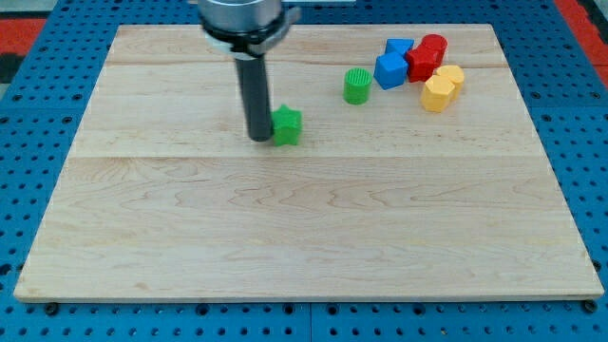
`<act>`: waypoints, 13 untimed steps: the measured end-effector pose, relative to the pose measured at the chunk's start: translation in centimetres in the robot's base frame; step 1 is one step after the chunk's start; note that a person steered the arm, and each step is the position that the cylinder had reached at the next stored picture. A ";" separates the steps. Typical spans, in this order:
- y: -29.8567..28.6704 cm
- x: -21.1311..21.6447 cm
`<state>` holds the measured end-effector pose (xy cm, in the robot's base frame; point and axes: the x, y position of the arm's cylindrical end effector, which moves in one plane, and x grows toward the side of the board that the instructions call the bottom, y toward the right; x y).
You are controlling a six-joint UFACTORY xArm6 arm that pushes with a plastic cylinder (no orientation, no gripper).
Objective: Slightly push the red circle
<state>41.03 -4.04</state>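
The red circle [434, 45] stands near the view's top right, at the back of a tight cluster. A second red block [421, 64] sits just in front of it. Two blue blocks [398, 47] [389, 70] lie to their left and two yellow blocks [448, 76] [437, 94] to their lower right. My tip [259, 138] rests on the board left of centre, touching the left side of a green star-like block [287, 125]. A green cylinder [357, 85] stands between the tip and the cluster.
The wooden board [304, 228] lies on a blue perforated table [28, 142]. The arm's dark rod and grey mount [245, 24] come down from the view's top.
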 end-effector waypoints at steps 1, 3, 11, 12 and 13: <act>3.0 -1.3; 9.9 2.8; 31.1 -15.9; 28.7 -15.9; 26.1 -16.1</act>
<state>24.94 22.04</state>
